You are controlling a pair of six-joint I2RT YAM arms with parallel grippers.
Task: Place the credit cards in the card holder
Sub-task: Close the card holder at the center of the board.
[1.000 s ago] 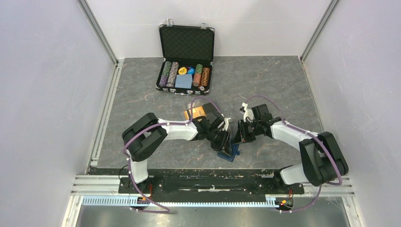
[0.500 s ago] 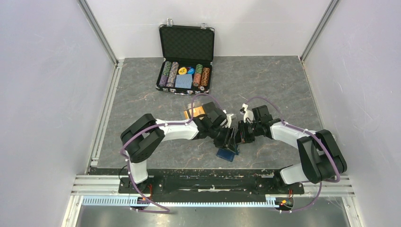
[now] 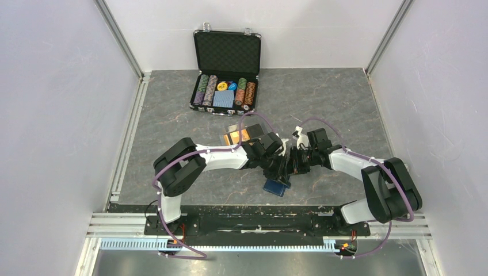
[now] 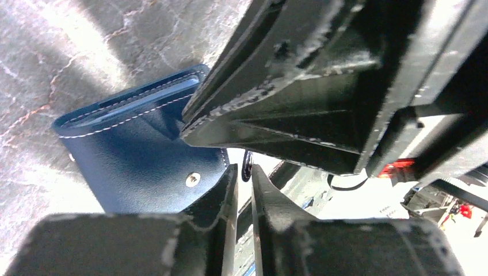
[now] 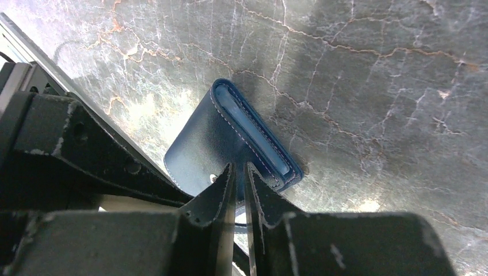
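Left pincer and right pincer, both narrowed to slits, meet at the white-stitched navy card holder.

The navy card holder, folded, white-stitched and with its snap stud showing, sits tilted on the table near the front. The gold-orange credit cards lie stacked behind it.

- Locate the black chip briefcase at the far centre of the table; its foam-lined lid stands upright and open.
- Note the poker chips stacked in rows inside its lower half.
- Find the blue patterned deck between those rows.
- Observe that the table is grey and marbled, with white walls on three sides.
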